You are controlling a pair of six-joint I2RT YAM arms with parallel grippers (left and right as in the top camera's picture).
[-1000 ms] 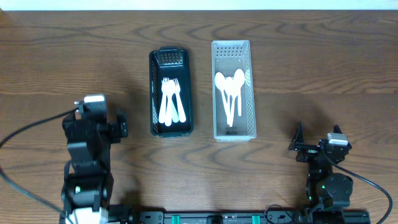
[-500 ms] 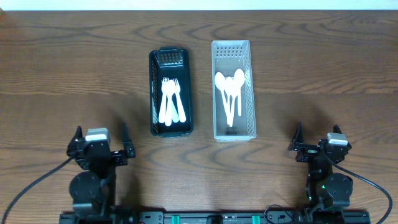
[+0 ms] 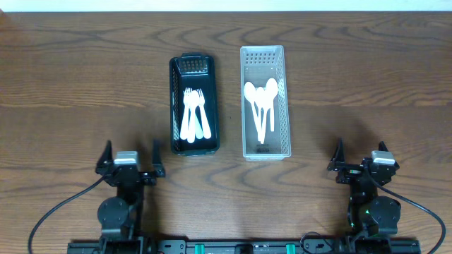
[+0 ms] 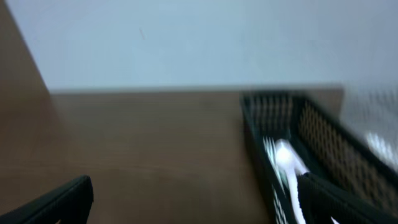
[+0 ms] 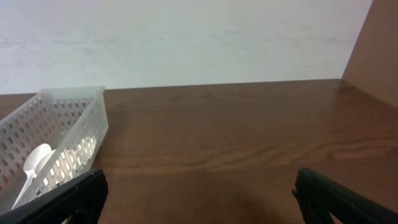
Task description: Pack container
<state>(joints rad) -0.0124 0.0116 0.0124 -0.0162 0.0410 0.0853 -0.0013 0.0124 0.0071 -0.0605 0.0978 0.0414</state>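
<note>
A black mesh container holds white plastic forks. Beside it on the right a clear white container holds white plastic spoons. My left gripper is open and empty at the table's front left, just below and left of the black container. The black container shows blurred at the right of the left wrist view. My right gripper is open and empty at the front right. The clear container shows at the left of the right wrist view.
The wooden table stretches around both containers. The table's back edge meets a pale wall. A black rail runs along the front edge between the arm bases.
My left arm has drawn back toward the front edge and shifted right, settling low at its base. The right arm and both containers have not moved.
</note>
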